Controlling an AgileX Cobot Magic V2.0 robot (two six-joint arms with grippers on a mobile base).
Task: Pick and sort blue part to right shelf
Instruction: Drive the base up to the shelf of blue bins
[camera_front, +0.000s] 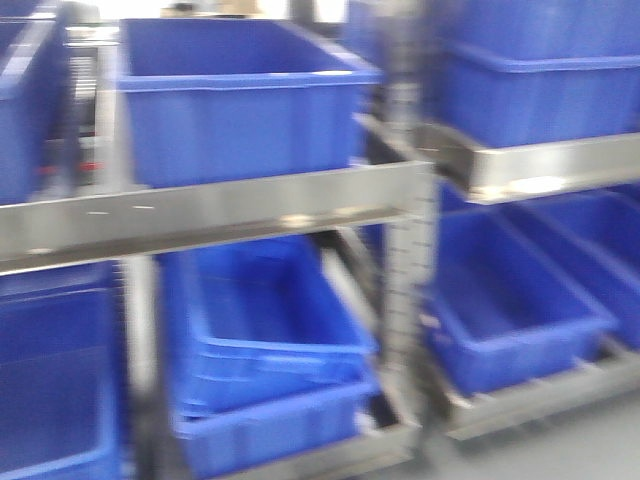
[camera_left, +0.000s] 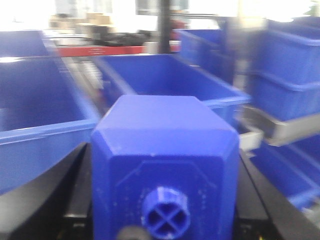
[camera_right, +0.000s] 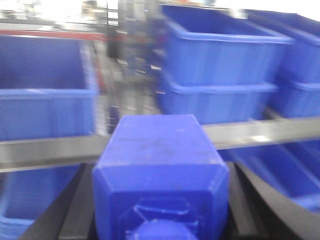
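In the left wrist view my left gripper (camera_left: 165, 202) is shut on a blue part (camera_left: 162, 150), a chunky block with bevelled corners and a round cross-shaped plug on its near face; black fingers (camera_left: 75, 192) press its sides. In the right wrist view my right gripper (camera_right: 160, 210) is shut on a second, similar blue part (camera_right: 160, 160). The right shelf's brushed-metal rail (camera_front: 540, 168) shows at the right of the front view, with blue bins (camera_front: 530, 90) above it and also below it. The rail also crosses behind the part in the right wrist view (camera_right: 260, 131). No gripper shows in the front view.
All views are motion-blurred. A left rack rail (camera_front: 200, 215) carries an open blue bin (camera_front: 235, 95), with stacked bins (camera_front: 270, 340) below. A perforated steel upright (camera_front: 405, 260) separates the racks. Open bins (camera_left: 165, 75) lie ahead of the left gripper.
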